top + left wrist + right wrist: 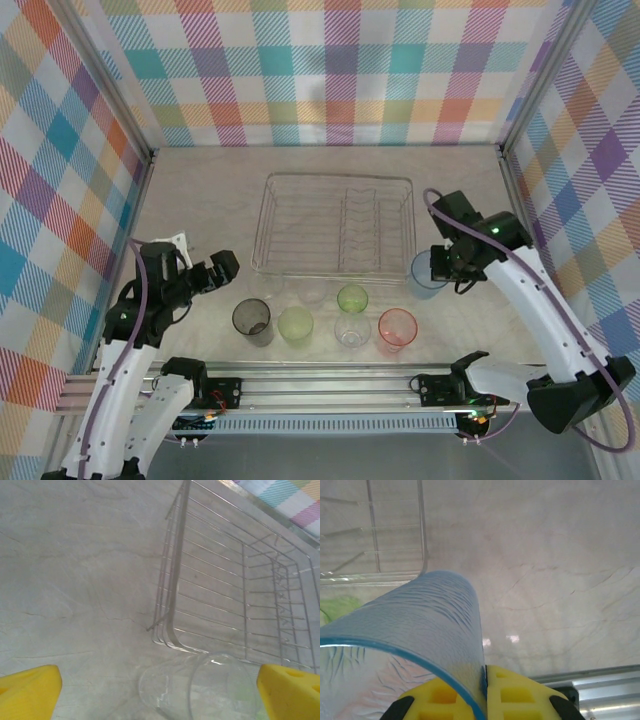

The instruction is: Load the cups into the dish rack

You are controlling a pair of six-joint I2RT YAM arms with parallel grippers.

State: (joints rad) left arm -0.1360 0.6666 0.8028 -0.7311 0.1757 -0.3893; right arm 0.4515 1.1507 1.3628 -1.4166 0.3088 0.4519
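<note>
Top external view: the right gripper [447,262] is closed on the blue cup [428,272], just off the near right corner of the dish rack [335,225], which sits in the middle of the table [200,190] towards its far edge. From this gripper the rack lies to the left and a little farther away, so the coming move is probably a short carry over the low right wall.

In the right wrist view the yellow fingers [515,695] pinch the cup's wall at the rim, apparently one inside and one outside, and the cup's long axis points away from the camera. I cannot tell whether its base is clear of the table.

The left gripper [215,272] stands wide open near the left edge, empty, with a clear cup [200,687] ahead of it between its fingers, beside the rack's near left corner.

Along the near edge stand the smoky grey cup [252,320], yellow-green cup [296,325], another clear cup [352,330] and pink-red cup [397,328], with the green cup [352,298] closer to the rack. None stands between the blue cup and the rack; only the wire wall does.
</note>
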